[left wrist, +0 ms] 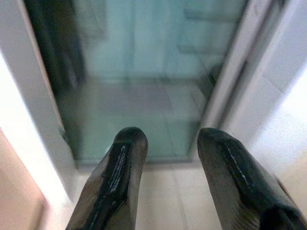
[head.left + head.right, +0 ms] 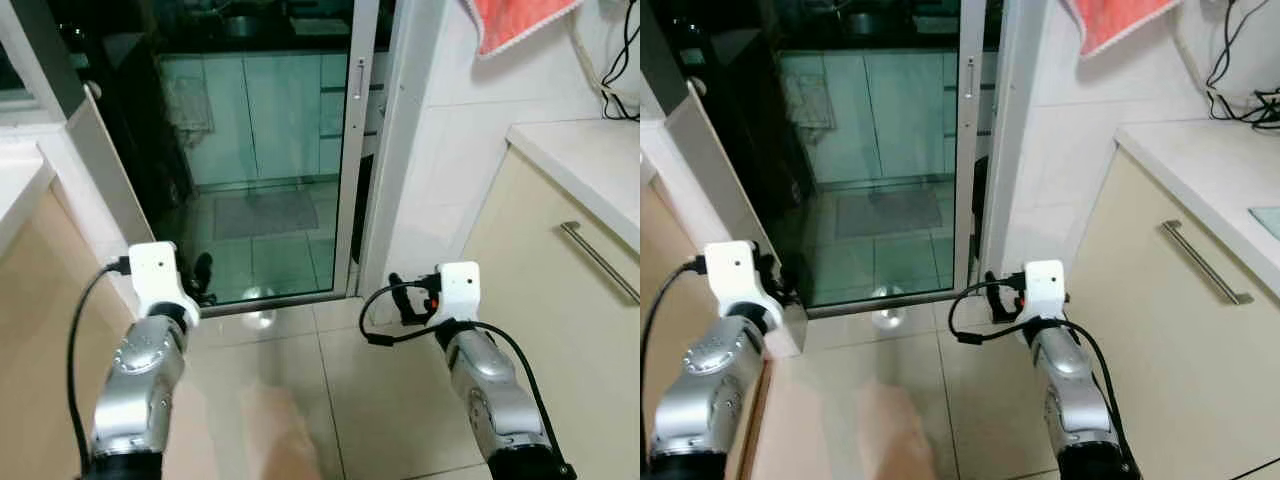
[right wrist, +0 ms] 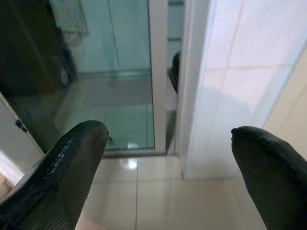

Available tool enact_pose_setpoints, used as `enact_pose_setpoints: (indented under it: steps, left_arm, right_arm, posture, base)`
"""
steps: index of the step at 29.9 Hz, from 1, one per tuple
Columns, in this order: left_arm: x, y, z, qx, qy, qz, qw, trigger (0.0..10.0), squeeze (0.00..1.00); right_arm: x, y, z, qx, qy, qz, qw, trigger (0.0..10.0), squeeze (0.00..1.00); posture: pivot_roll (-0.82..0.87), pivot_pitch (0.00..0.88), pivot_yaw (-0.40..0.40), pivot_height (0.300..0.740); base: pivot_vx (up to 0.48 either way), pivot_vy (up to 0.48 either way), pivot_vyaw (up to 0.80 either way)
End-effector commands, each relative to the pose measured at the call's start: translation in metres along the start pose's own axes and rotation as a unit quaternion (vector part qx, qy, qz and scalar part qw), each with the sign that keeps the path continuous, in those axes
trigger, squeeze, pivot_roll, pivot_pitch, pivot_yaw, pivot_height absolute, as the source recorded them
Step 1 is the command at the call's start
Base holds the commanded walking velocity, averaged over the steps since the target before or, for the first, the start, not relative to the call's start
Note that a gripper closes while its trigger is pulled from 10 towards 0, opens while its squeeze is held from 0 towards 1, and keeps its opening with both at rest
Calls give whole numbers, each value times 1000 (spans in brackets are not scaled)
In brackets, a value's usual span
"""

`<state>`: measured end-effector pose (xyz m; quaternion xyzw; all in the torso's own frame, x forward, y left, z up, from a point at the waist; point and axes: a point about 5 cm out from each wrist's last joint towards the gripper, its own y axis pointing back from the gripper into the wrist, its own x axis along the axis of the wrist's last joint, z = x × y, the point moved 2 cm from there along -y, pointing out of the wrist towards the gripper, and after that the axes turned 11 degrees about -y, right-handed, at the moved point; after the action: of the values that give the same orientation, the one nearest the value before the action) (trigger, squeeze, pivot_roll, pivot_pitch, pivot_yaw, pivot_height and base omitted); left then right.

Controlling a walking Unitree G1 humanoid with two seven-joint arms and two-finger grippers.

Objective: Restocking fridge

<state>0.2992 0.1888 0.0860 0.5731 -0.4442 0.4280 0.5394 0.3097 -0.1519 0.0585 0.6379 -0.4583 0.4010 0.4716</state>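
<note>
1. Both silver forearms sit nearest in the left eye view, held forward over the tiled floor. Left claw near the sliding glass door, right claw near the white tiled wall.
2. Same view: right counter with a drawer handle on its front, orange towel hanging above, cables far right. Left counter edge at left.
3. Right eye view: same layout, plus a pale blue-green item on the right counter.
4. Left wrist view: left claw fingers spread, nothing between them; glass door straight ahead.
5. Right wrist view: right claw fingers spread wide and empty, aimed at the door frame and wall corner.
6. Progress, my read: very early. No fridge identifiable, no item to stock in sight, nothing carried. The whole job is left: find fridge, fetch goods, load.
7. Fridge location and facing: can't tell. Nearest long axis is the door frame, vertical, with the door facing the robot.
</note>
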Motion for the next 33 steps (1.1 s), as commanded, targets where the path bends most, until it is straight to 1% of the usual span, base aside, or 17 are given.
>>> enact_pose_setpoints:
  steps: [1,2,3,4,5,6,8,11,13,16,18,19,24,26,30,32,33]
  left_arm:
    - [8,11,0,-26,14,6,1000,10000,0]
    - [10,15,0,-34,12,14,999,10000,0]
    - [11,24,-1,-36,-5,21,999,10000,0]
    - [10,37,-2,-43,-7,24,999,10000,0]
    - [10,37,-2,-43,-7,24,999,10000,0]
    - [8,46,-1,-46,0,25,999,10000,0]
    - [8,55,0,-45,8,34,998,10000,0]
    - [12,51,-1,-20,26,54,998,10000,0]
    - [11,49,-1,-20,9,50,999,10000,0]
    - [7,49,-4,-11,10,38,999,10000,0]
    - [7,48,-5,-6,14,41,999,10000,0]
    - [8,46,-5,-7,12,42,999,10000,0]
    - [7,43,-2,-13,9,40,999,10000,0]
    - [7,44,-1,-15,10,41,999,10000,0]
    - [7,44,-7,-10,-4,45,999,10000,0]
    - [7,43,-8,-10,-6,43,999,10000,0]
    - [7,42,-9,-10,-2,42,999,10000,0]
  right_arm:
    - [4,8,4,-1,-2,16,1000,10000,0]
    - [5,11,6,-2,0,18,1000,10000,0]
    - [6,17,9,-6,3,23,1000,10000,0]
    - [7,26,11,-7,2,33,999,10000,0]
    - [7,26,11,-7,2,33,999,10000,0]
    - [7,32,11,-3,-4,38,999,10000,0]
    - [4,38,6,16,-2,35,999,10000,0]
    - [2,36,2,29,-7,30,999,10000,0]
    - [3,32,-1,41,-4,24,999,10000,0]
    - [4,27,1,38,-3,23,999,10000,0]
    - [4,22,6,28,0,17,999,10000,0]
    - [4,20,5,37,-6,14,999,10000,0]
    - [0,13,-6,73,-6,-2,997,10000,0]
    - [0,12,-7,74,-6,-2,997,10000,0]
    - [-6,11,1,58,-3,-7,998,10000,0]
    - [-7,9,7,30,24,-7,999,10000,0]
    - [-7,8,8,27,23,-7,999,10000,0]
  posture:
    - [-82,0,50,740]
    - [-82,0,50,740]
    - [-77,0,43,740]
    - [-71,0,41,740]
    - [-71,0,41,740]
    - [-72,0,39,740]
    - [-73,0,35,740]
    - [-75,0,26,740]
    - [-78,0,24,740]
    - [-78,0,21,740]
    - [-76,0,21,740]
    - [-73,0,21,740]
    - [-68,0,17,740]
    - [-68,0,17,740]
    - [-58,0,16,740]
    - [-58,0,18,740]
    - [-59,0,20,740]
  base:
    - [0,0,0]
    - [0,0,0]
    - [0,0,0]
    - [0,0,0]
    - [0,0,0]
    - [0,0,0]
    - [0,0,0]
    - [0,0,0]
    - [0,0,0]
    - [0,0,0]
    - [0,0,0]
    - [0,0,0]
    - [0,0,654]
    - [0,0,600]
    - [0,165,595]
    - [0,476,581]
    - [0,480,0]
